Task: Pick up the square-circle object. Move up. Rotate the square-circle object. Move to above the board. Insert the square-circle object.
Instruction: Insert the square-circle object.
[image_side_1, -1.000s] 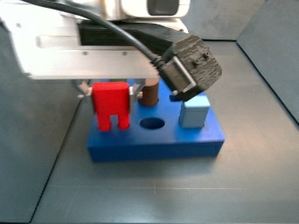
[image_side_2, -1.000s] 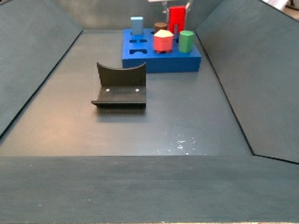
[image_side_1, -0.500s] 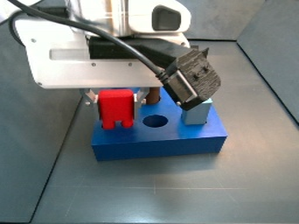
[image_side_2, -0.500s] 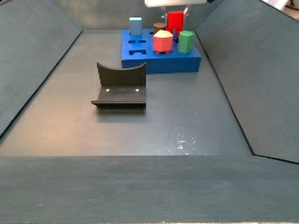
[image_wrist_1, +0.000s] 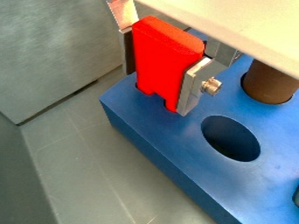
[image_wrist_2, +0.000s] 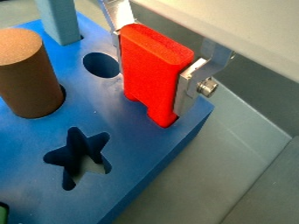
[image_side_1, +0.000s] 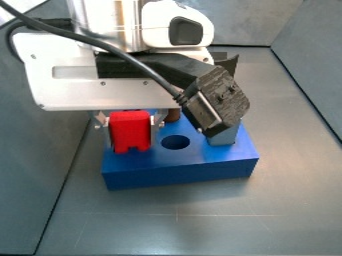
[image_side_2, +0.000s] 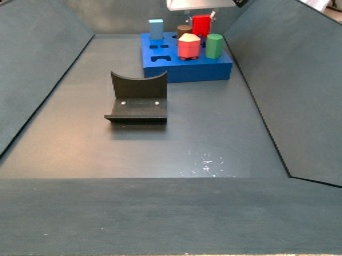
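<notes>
Here, gripper (image_wrist_1: 163, 52) over a corner of the board (image_wrist_1: 176, 166), jaws clamped on the square-circle object (image_wrist_1: 158, 57), held upright with its lower end sunk into the board's top. Alongside, a round cut-out (image_wrist_1: 230, 140) and a brown cylinder (image_wrist_2: 28, 72) standing in the board.

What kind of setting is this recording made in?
Probably a lab test cell for peg insertion: a grey walled bin, a blue board with shaped cut-outs, and a robot hand over the board, shut on the square-circle object.

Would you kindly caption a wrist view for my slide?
Hand lowering the red peg into the blue board beside a brown cylinder.
</notes>
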